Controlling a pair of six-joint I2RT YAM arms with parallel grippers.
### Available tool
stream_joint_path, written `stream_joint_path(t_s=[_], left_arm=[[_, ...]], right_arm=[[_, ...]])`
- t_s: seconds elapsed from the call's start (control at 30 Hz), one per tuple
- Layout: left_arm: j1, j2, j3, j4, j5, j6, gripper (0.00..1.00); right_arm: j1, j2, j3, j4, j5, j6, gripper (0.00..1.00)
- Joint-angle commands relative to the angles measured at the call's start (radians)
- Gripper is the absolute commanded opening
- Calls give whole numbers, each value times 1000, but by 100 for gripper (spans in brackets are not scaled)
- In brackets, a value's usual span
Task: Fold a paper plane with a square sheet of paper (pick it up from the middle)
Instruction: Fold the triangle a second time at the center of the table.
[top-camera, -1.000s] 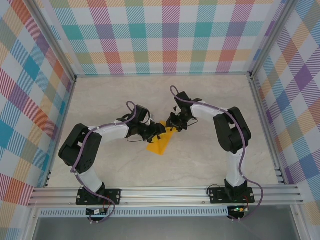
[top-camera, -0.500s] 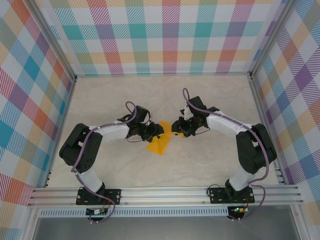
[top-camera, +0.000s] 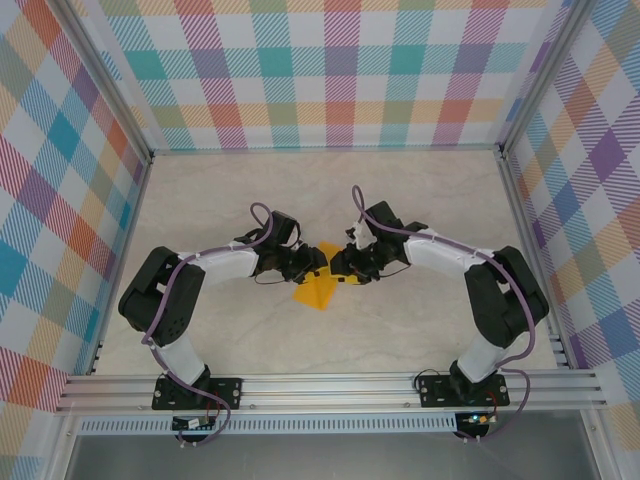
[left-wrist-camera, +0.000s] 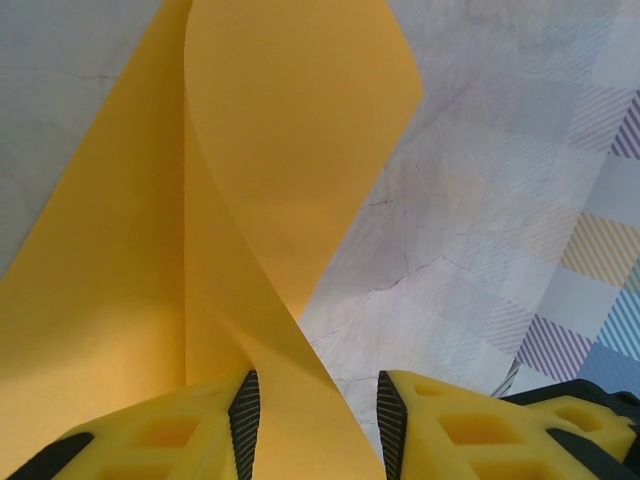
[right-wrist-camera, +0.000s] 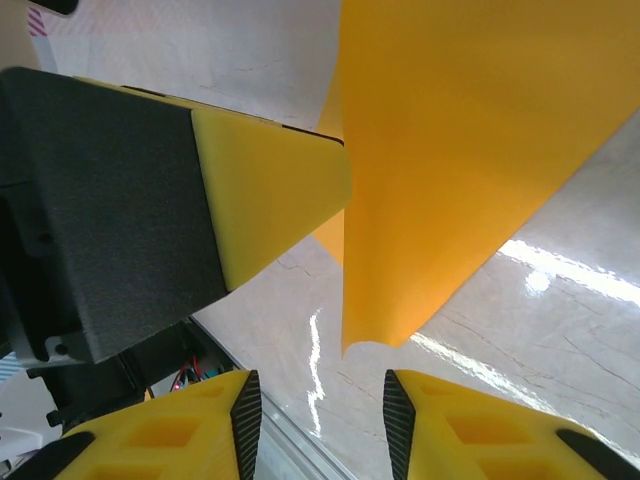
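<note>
Table-centre standoff: the square sheet of paper (top-camera: 316, 293) lies partly folded at the middle of the table (top-camera: 420, 210), with one flap curling up off the table top. My left gripper (left-wrist-camera: 318, 405) sits just left of the table's centre. Its jaws are parted, and the raised flap runs between its pads without being pinched. My right gripper (right-wrist-camera: 322, 400) faces it from just right of the table's centre, jaws likewise apart and gripping nothing, the flap's corner pointing toward their gap.
</note>
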Motion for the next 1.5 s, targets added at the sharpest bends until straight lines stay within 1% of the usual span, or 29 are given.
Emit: stream_joint_path(t_s=[0.0, 0.23, 0.5, 0.6, 0.73, 0.83, 0.97, 1.13, 1.47], left_arm=[[-6, 3, -16, 17, -8, -8, 38], [-5, 2, -15, 16, -9, -11, 38], [-5, -14, -15, 13, -12, -15, 38], [-6, -17, -14, 10, -14, -14, 38], [-5, -17, -16, 11, -13, -15, 38], [-5, -15, -16, 13, -12, -14, 38], [-7, -15, -16, 14, -13, -15, 38], [-6, -25, -14, 12, -14, -15, 38], [-5, -93, -34, -18, -18, -6, 39]], right_arm=[[10, 38, 38, 20, -24, -23, 37], [13, 77, 60, 34, -21, -21, 31], [13, 101, 69, 39, -25, -23, 13], [12, 102, 65, 38, -28, -25, 13], [13, 97, 57, 35, -34, -30, 18], [14, 93, 49, 32, -35, -33, 19], [13, 94, 41, 32, -40, -37, 15], [14, 97, 43, 28, -20, -40, 6], [13, 129, 71, -6, 72, -106, 3]])
